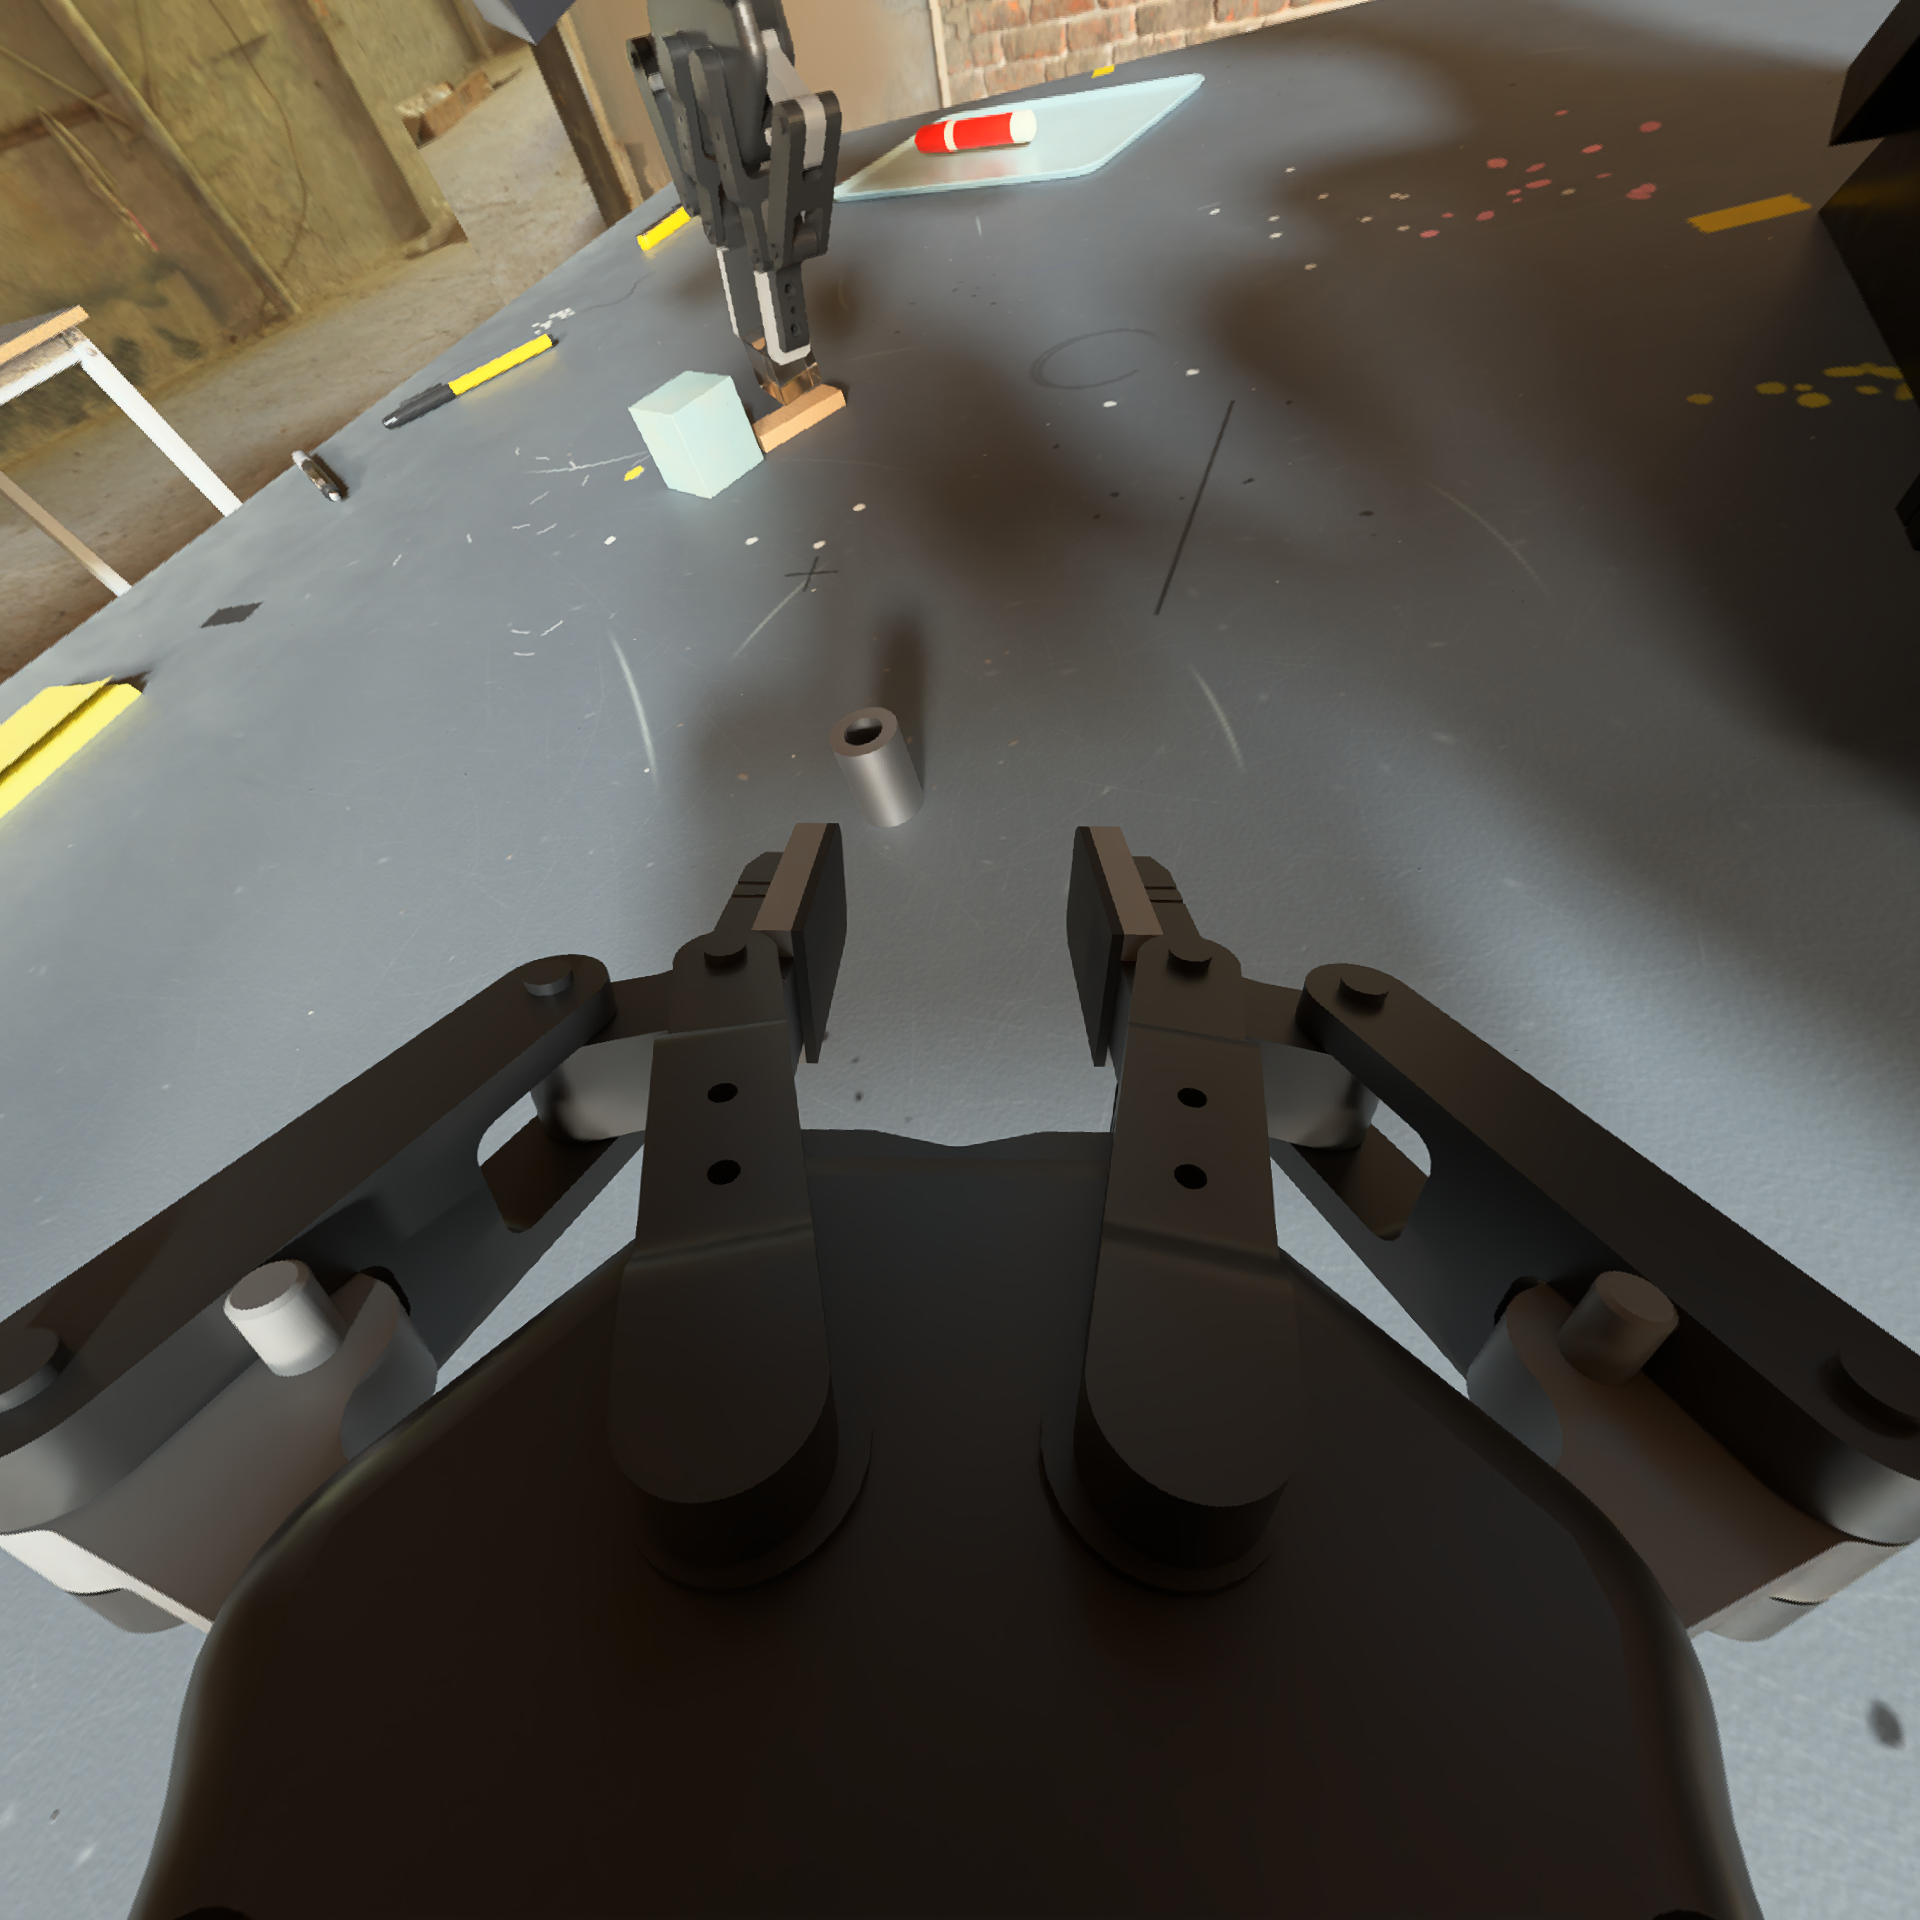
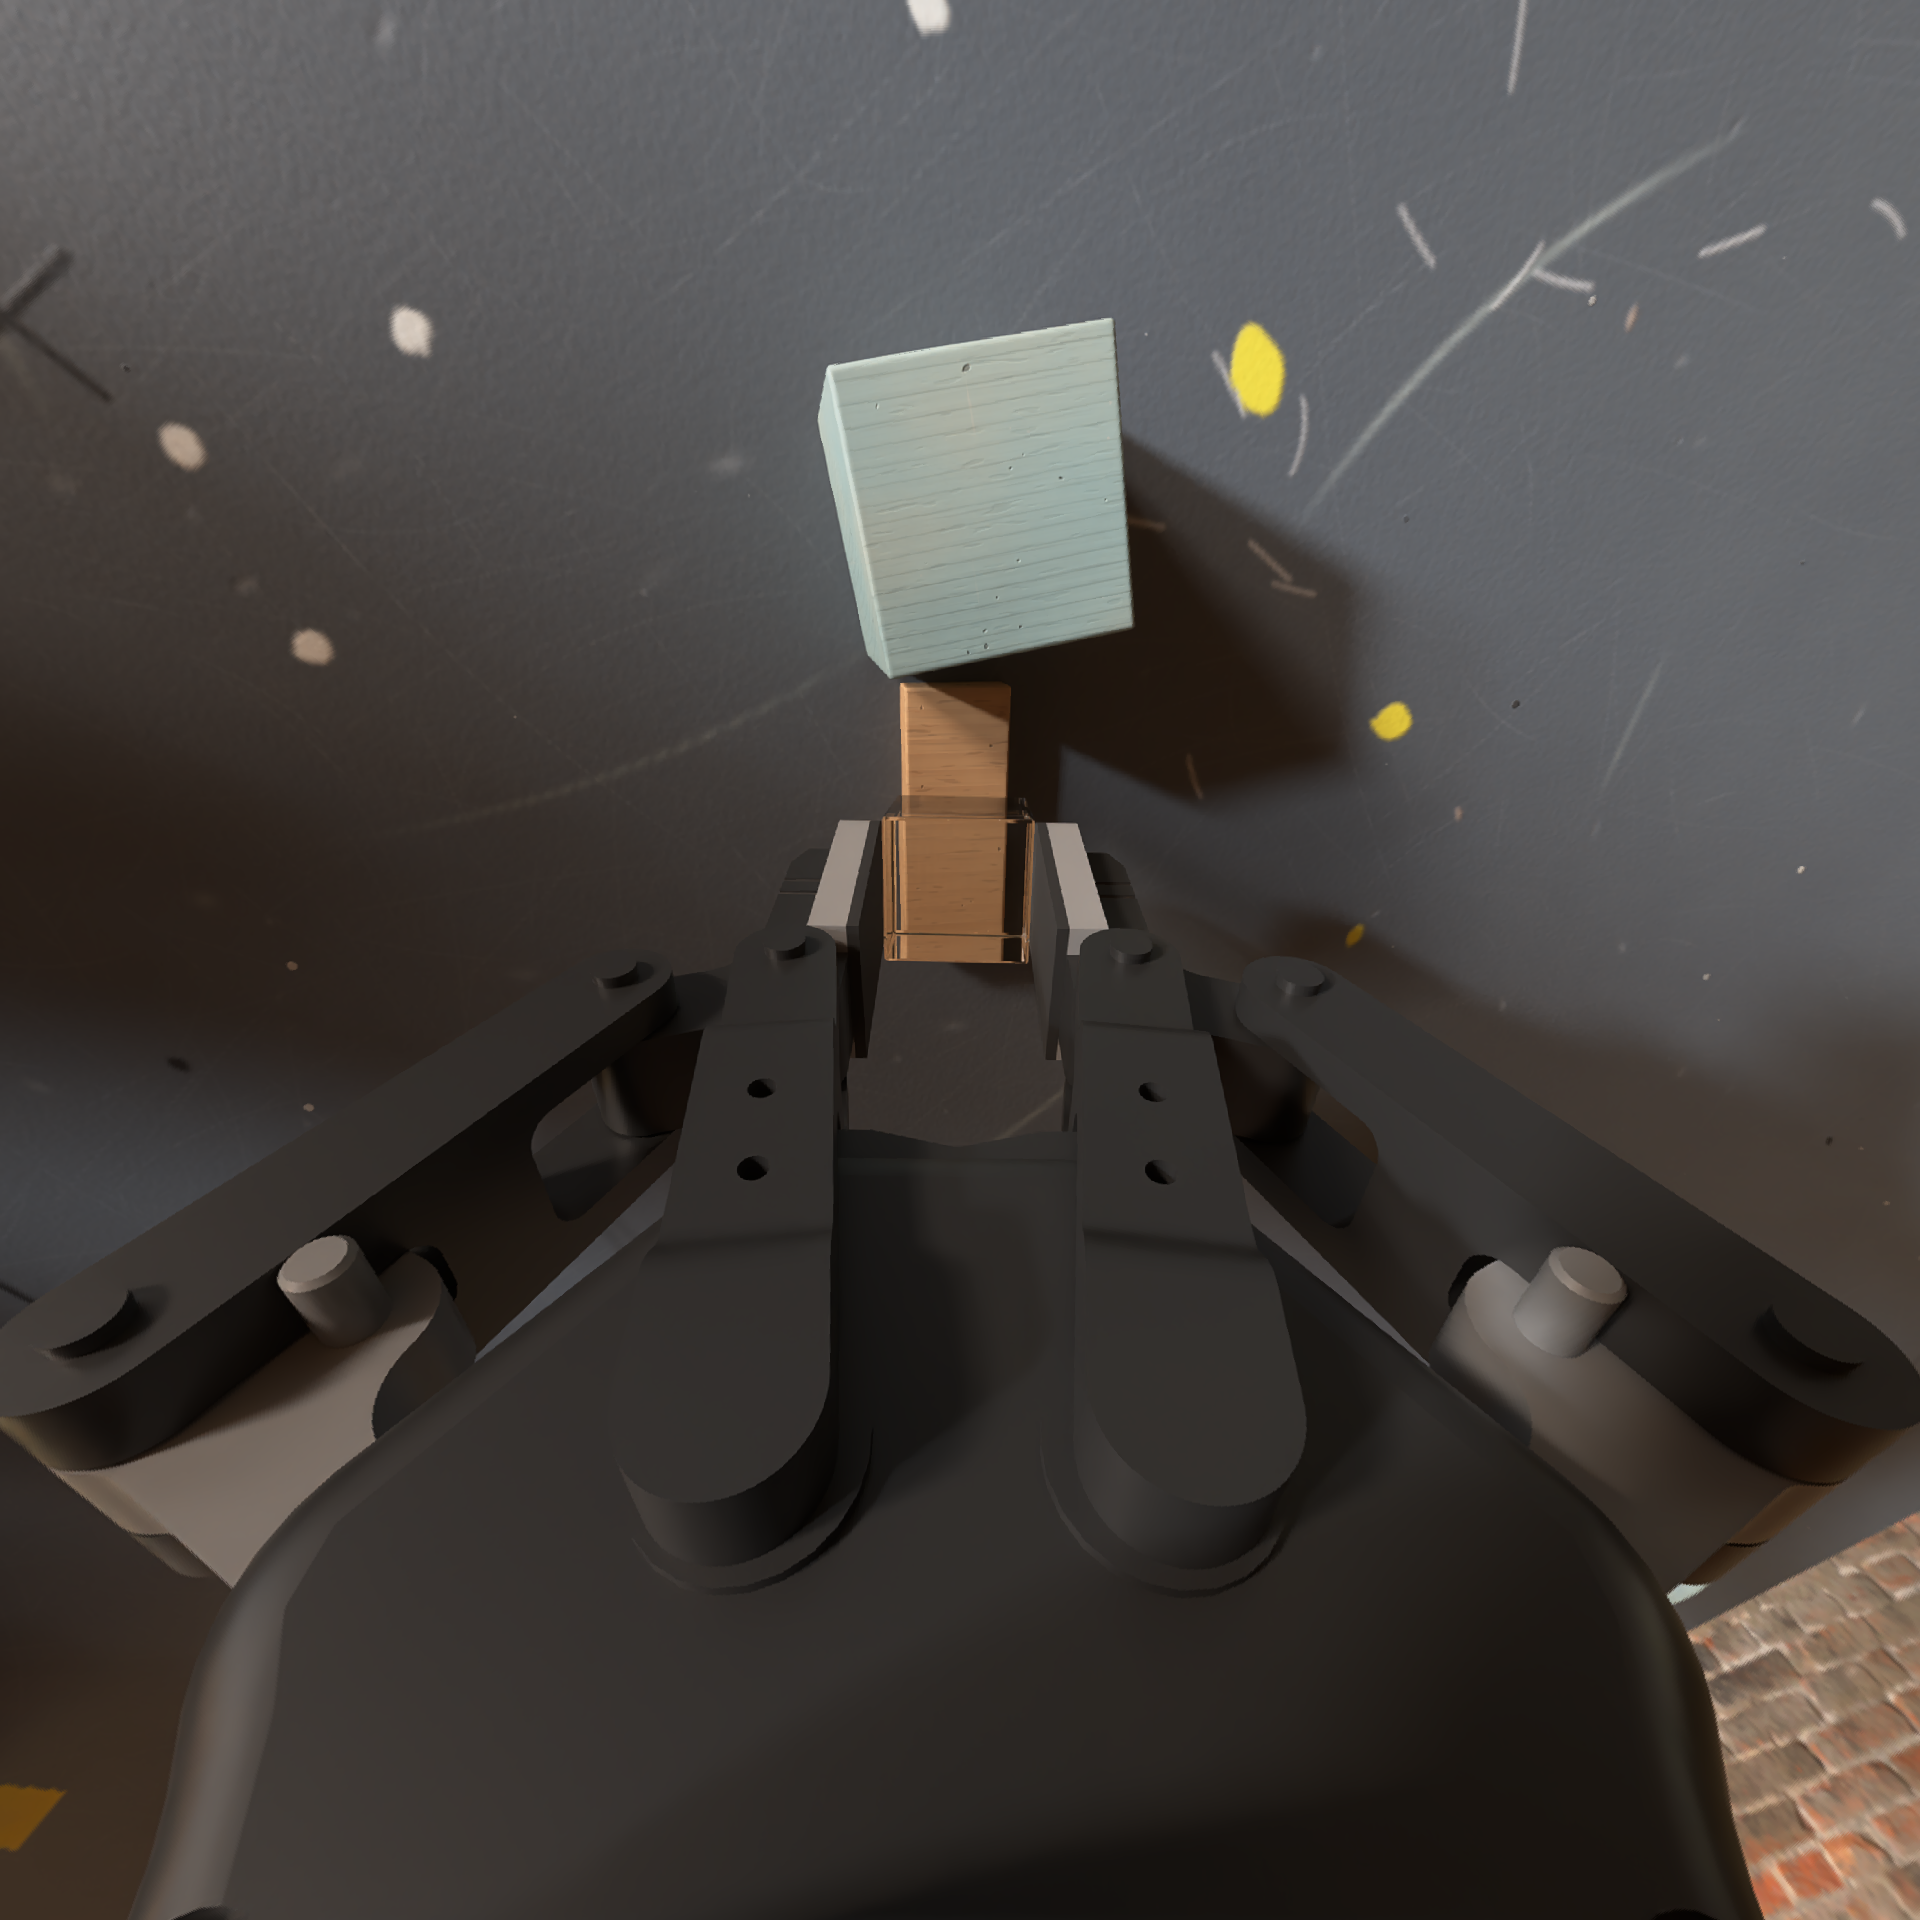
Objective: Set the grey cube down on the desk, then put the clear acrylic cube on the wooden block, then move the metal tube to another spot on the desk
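Observation:
The metal tube (image 1: 878,764) stands on the grey desk (image 1: 1351,831), just ahead of my left gripper (image 1: 956,836), which is open and empty; the tube is nearer its left fingertip. Farther off, the pale grey cube (image 1: 696,431) rests on the desk beside the wooden block (image 1: 805,416). My right gripper (image 1: 781,358) is down on the block there. In the right wrist view, my right gripper (image 2: 956,894) is slightly open around the clear acrylic cube (image 2: 956,888), which is over the near end of the wooden block (image 2: 954,743). The grey cube (image 2: 982,494) lies just beyond the block.
A red and white cylinder (image 1: 977,130) lies on a pale mat (image 1: 1101,140) at the far side. A yellow and black marker (image 1: 468,379) and a small metal piece (image 1: 320,476) lie near the desk's left edge. A black box (image 1: 1870,208) stands at the right.

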Robot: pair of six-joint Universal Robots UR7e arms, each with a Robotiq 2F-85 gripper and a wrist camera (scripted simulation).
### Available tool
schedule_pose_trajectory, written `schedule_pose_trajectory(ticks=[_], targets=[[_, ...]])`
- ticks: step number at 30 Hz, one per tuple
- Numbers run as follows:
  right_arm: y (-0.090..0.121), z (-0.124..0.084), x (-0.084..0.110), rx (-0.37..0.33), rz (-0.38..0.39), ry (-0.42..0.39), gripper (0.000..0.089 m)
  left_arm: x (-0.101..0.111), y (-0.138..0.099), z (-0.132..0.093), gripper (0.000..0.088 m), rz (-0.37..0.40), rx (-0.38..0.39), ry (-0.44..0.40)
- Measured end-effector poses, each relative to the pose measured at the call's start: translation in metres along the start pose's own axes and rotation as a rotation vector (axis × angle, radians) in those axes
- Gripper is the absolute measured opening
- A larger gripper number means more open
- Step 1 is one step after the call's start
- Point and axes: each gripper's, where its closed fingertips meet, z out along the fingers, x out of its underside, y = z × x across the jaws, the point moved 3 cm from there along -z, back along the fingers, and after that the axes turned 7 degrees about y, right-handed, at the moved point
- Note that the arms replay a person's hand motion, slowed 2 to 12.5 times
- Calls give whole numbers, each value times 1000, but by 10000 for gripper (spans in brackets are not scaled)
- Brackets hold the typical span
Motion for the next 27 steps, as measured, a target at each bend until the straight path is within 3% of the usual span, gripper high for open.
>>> schedule_pose_trajectory(ticks=[27], targets=[[-4, 15, -3, -12, 2, 1, 267, 5, -2, 4, 396, 4, 16, 31]])
